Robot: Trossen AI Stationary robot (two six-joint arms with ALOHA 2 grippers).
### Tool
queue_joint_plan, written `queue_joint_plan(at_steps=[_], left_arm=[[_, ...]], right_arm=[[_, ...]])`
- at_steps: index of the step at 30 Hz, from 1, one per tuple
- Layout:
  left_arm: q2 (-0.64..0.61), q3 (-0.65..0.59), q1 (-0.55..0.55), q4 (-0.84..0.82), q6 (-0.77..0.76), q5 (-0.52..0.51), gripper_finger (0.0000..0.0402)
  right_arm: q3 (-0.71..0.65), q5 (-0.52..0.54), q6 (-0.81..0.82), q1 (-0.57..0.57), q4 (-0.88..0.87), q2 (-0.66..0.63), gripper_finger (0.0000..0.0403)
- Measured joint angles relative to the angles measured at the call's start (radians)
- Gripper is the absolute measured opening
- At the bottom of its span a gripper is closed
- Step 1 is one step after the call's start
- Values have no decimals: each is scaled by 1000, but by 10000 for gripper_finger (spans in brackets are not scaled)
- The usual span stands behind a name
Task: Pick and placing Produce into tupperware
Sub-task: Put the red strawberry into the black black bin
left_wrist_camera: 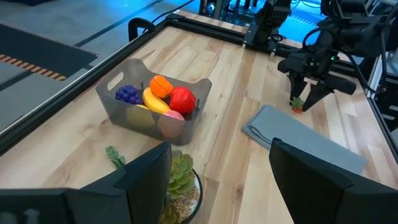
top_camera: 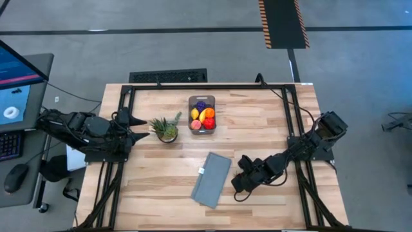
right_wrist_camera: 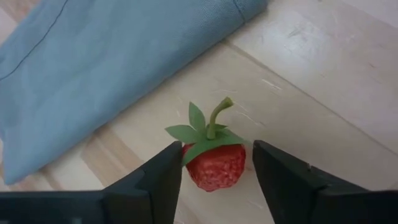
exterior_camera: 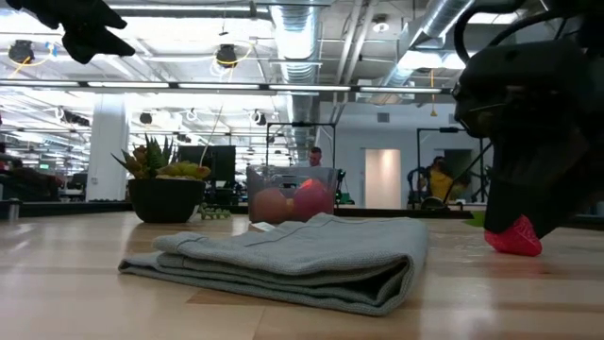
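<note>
The tupperware is a clear-grey tub standing at the table's far middle. It holds purple grapes, an orange, a red fruit, a banana and a peach. A tiny red strawberry with a green stem lies on the wood by the cloth's right edge. My right gripper is open and low over it, one finger on each side; a gap shows beside one finger. My left gripper is open, hovering at the table's left side above a potted plant.
A folded grey-blue cloth lies at the table's near middle, just left of the strawberry. The spiky-leaved potted plant stands left of the tub. A black frame runs along the table's sides. Bare wood lies between the cloth and the tub.
</note>
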Motion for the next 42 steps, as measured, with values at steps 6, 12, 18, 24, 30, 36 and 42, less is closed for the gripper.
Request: queue_joint_plan(at_steps=[6, 12, 18, 24, 30, 36, 42], left_arm=[[0, 0, 0, 0, -1, 0, 259], [0, 0, 0, 0, -1, 0, 259], [0, 0, 0, 1, -2, 0, 259], [0, 0, 0, 1, -2, 0, 259], [0, 0, 0, 1, -2, 1, 259], [0, 0, 0, 0, -2, 1, 259], [0, 0, 0, 0, -2, 1, 259]], right_arm=[[-1, -1, -2, -3, 0, 1, 194], [-2, 0, -2, -3, 4, 1, 171], [12, -1, -14, -4, -12, 4, 176], [12, 0, -19, -4, -11, 4, 174], [12, 7, -20, -5, -2, 3, 174], [12, 9, -26, -5, 18, 2, 174], [13, 10, -26, -5, 22, 1, 177]])
